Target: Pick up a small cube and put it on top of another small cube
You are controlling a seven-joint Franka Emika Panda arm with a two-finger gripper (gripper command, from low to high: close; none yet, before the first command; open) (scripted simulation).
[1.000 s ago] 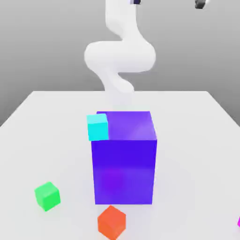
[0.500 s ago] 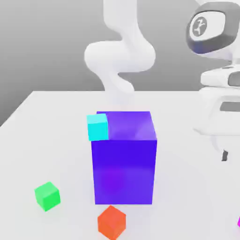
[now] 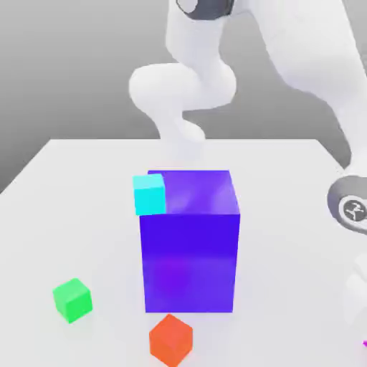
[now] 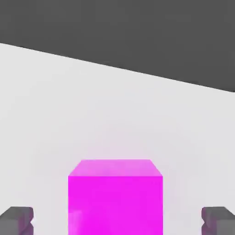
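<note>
The small magenta-pink cube [image 4: 115, 197] sits on the white table, close in front of the hand camera. My gripper [image 4: 117, 221] is open, and its two dark fingertips [image 4: 16, 220] stand wide apart on either side of the cube without touching it. A sliver of the magenta cube [image 3: 365, 345] peeks in at the right edge of the exterior view, below my white arm [image 3: 349, 208]. Other small cubes lie in the exterior view: cyan [image 3: 149, 194], green [image 3: 72, 299] and orange [image 3: 171, 340].
A big blue-purple block [image 3: 190, 240] stands mid-table, with the cyan cube against its upper corner on the exterior view's left. The white table [image 3: 287, 186] runs back to a grey backdrop. The arm's base rises behind the block.
My arm has swung down along the exterior view's right side, and the hand has dropped toward the lower right corner over the magenta cube. No cube has moved.
</note>
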